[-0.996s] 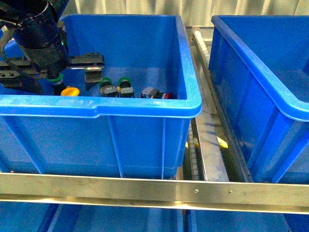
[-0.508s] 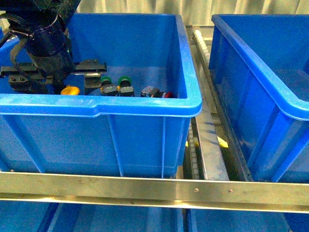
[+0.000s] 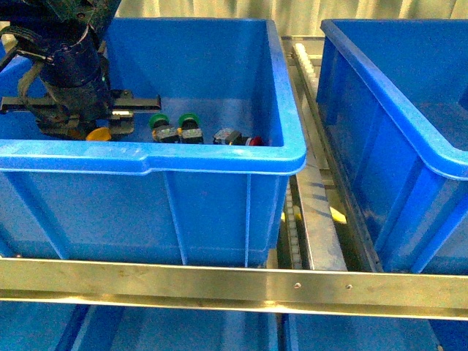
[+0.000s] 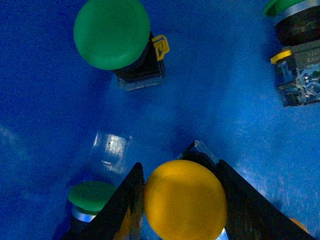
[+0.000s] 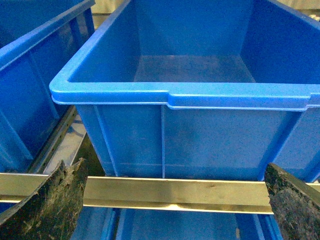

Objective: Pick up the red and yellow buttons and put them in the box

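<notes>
The yellow mushroom-capped push button [image 4: 185,195] sits low in the deep blue plastic bin [image 3: 219,157], near its front wall. Its cap is pinched between the black fingers [image 4: 125,205] of the left end effector [image 4: 182,215]. The red-capped push button [image 3: 255,141] lies on its side further right in that bin, past two green-capped buttons [image 3: 156,121]. Markings on their grey bodies are too blurred to read. The right end effector [image 5: 175,200] is spread wide, empty.

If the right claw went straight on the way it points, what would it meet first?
The right claw likely meets the front wall of the blue bin, just above the metal rail; nothing shows between, depth unclear.
</notes>
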Motion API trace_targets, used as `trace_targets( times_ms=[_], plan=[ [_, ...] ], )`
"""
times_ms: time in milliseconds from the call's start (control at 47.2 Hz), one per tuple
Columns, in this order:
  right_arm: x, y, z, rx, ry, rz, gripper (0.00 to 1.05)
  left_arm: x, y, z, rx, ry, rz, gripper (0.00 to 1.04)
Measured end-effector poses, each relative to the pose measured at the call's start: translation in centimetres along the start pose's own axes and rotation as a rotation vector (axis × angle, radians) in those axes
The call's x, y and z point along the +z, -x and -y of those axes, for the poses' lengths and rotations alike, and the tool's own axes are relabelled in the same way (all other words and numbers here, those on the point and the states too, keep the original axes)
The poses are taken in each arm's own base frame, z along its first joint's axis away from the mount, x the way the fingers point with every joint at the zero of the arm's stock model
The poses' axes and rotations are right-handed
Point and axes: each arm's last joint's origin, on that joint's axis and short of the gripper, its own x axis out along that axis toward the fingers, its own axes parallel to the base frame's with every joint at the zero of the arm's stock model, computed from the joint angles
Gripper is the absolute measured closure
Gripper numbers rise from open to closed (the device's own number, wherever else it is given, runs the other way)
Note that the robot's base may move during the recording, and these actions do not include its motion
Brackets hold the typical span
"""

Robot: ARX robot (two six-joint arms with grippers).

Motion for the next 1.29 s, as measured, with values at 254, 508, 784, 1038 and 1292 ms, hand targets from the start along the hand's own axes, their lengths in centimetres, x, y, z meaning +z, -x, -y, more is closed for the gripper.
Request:
trace_targets(
  times_ms=[254,508,784,1038,1292],
  plan=[
    [0.0,0.0,0.0,0.0,0.0,0.0,0.03,1.8,3.6,-1.9,-0.109,0.021,0.089,0.71],
    [0.0,0.0,0.0,0.0,0.0,0.0,0.03,5.3,10.4,-8.0,-0.496,0.244,0.368,0.71],
    [0.0,0.0,0.0,0.0,0.0,0.0,0.03,0.5,10.5,-4.0,-0.987,0.231,0.486,0.71],
    [0.0,0.0,0.0,0.0,0.0,0.0,0.03,-0.1,12.1,2.7,-1.329,0.246,0.508,0.71],
    [0.0,0.0,0.0,0.0,0.0,0.0,0.03,-0.7,12.0,3.8,-1.433,0.25,0.451,0.71]
  ],
)
